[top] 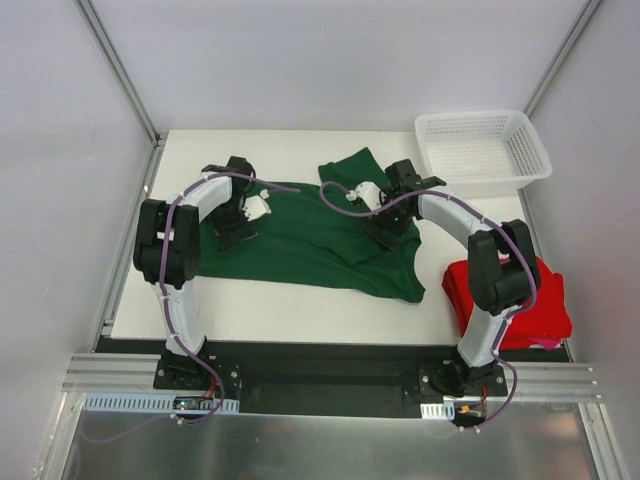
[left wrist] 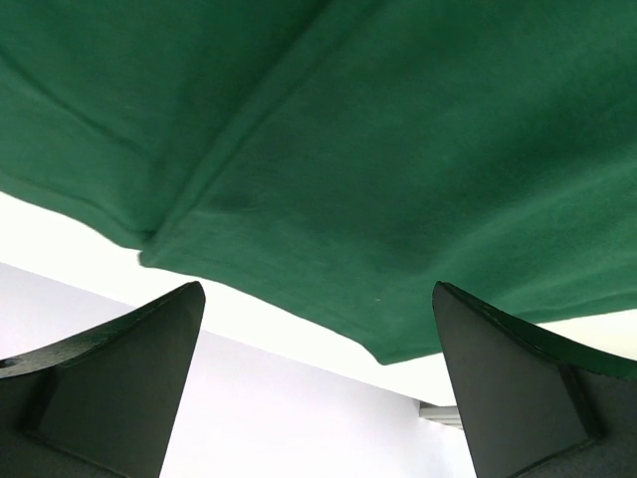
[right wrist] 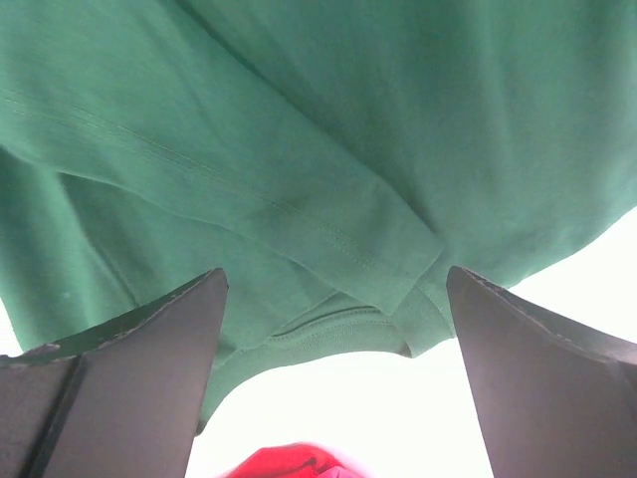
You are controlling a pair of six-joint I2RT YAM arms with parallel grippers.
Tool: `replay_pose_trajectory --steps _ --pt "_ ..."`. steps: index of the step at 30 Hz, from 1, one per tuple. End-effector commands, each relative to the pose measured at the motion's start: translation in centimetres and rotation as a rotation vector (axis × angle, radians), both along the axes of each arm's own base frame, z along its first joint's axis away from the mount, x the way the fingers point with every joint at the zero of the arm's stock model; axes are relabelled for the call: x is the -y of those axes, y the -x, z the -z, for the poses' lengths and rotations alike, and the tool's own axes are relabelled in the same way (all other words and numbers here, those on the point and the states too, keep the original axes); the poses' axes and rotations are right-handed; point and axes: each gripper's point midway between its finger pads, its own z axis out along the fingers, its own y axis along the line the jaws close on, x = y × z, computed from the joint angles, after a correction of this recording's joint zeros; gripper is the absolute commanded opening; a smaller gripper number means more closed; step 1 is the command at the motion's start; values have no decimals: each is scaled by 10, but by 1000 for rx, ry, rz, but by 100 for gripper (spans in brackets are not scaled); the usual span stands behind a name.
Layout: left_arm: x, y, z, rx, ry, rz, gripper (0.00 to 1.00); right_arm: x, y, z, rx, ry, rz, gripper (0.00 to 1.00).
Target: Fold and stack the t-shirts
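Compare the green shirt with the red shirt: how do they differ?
The green shirt is spread wide across the middle of the table, only partly folded; the red shirt is a compact folded pile at the right near corner. The green shirt is dark, the red shirt bright. The green shirt covers far more surface than the red shirt. Both are plain and printless.

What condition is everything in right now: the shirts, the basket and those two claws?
green t-shirt: spread on the table, partly folded over, not held.
red t-shirt: folded, at the table's near right corner, partly behind the right arm.
white mesh basket: upright, at the far right corner.
left gripper: open, over the green t-shirt.
right gripper: open, over the green t-shirt.
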Motion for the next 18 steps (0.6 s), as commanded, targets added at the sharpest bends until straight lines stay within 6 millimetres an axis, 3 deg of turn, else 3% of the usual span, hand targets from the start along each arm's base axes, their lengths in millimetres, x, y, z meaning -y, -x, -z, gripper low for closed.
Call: replay_pose_trajectory --steps 1,8,13,18 --pt "-2 11 -15 8 -12 15 99 -18 1 -26 39 -67 -61 96" --pt "-5 15 -23 24 -17 19 99 -32 28 -15 -19 -99 -165 96" --pt "-16 23 -23 15 -32 -2 99 -42 30 -13 16 -125 -239 96" --pt "-27 45 -17 -20 -43 -31 99 -55 37 -11 31 -151 -323 96"
